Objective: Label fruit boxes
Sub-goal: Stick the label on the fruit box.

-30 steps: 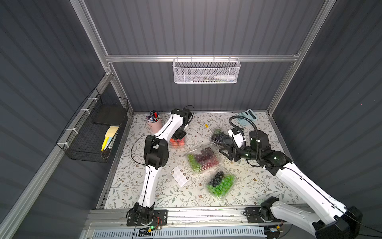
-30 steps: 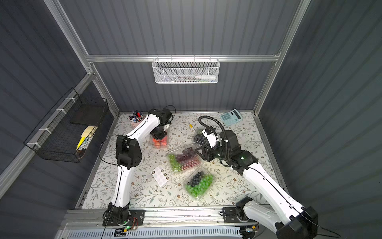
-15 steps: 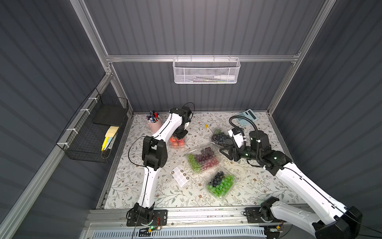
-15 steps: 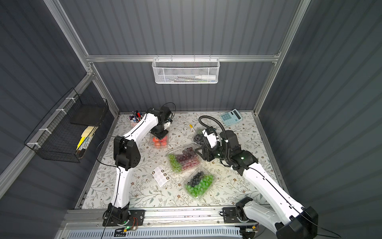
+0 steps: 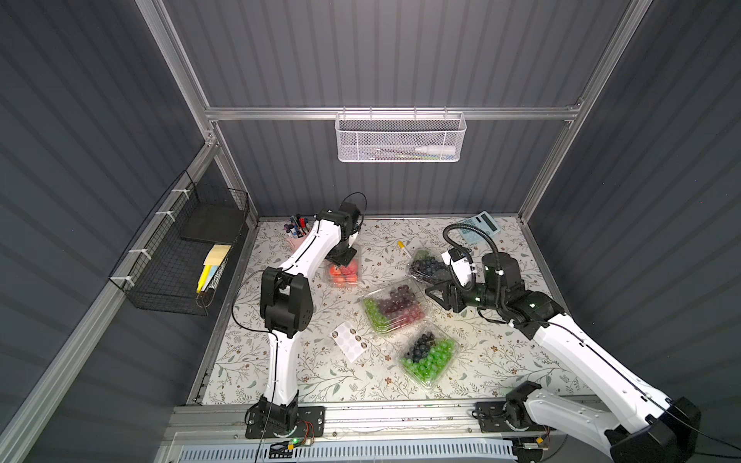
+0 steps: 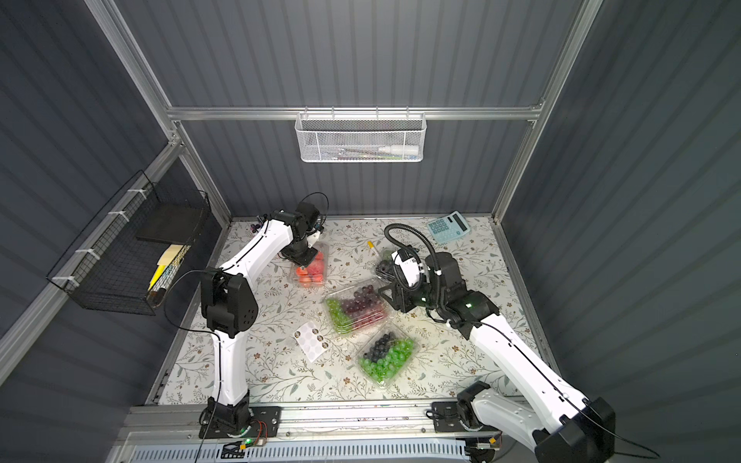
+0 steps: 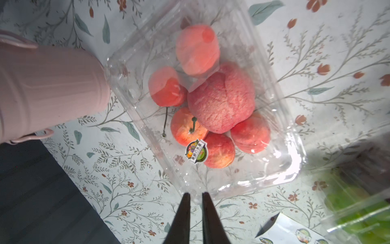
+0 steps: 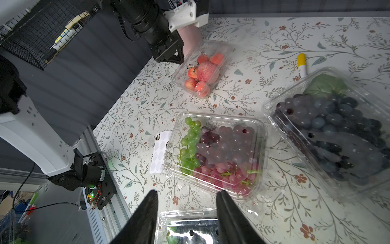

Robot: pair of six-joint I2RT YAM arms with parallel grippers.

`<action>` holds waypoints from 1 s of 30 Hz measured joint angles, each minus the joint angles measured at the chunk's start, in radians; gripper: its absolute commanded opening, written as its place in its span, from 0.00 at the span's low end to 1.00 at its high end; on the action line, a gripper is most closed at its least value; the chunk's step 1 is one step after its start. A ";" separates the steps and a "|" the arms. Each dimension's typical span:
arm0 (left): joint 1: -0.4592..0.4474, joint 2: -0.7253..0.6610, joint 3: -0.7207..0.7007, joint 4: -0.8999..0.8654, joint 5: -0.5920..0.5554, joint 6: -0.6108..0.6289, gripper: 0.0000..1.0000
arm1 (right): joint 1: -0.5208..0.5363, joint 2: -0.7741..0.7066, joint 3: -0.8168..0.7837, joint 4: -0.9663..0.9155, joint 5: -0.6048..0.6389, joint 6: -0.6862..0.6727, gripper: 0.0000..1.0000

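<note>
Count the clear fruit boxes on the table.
4. The red-fruit box sits back left, the dark-berry box back right, the red-and-green grape box in the centre, the green-grape-and-dark-berry box at the front. None seems hidden.

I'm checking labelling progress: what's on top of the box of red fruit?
Only a round sticker on the box lid. In a top view the left gripper covers that end.

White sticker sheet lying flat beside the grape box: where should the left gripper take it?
Pinch the white paper sticker sheet at its bare long edge, coming from above on the side away from the clear clamshell box of green and red grapes. It lies flat, so probably only an edge can be caught; the stickers sit along the box side.
</note>
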 measured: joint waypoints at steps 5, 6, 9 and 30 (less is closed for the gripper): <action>0.019 0.000 -0.006 0.017 0.008 0.000 0.13 | 0.000 0.000 0.000 0.000 0.000 0.000 0.48; 0.020 0.002 -0.006 0.021 0.008 0.000 0.13 | 0.000 0.000 0.000 0.000 0.000 0.000 0.48; 0.020 0.010 -0.006 0.032 0.018 0.000 0.12 | 0.000 0.000 0.000 0.000 0.000 0.000 0.48; 0.020 0.053 -0.056 0.096 0.044 0.000 0.12 | 0.000 -0.001 0.000 -0.017 0.000 -0.001 0.47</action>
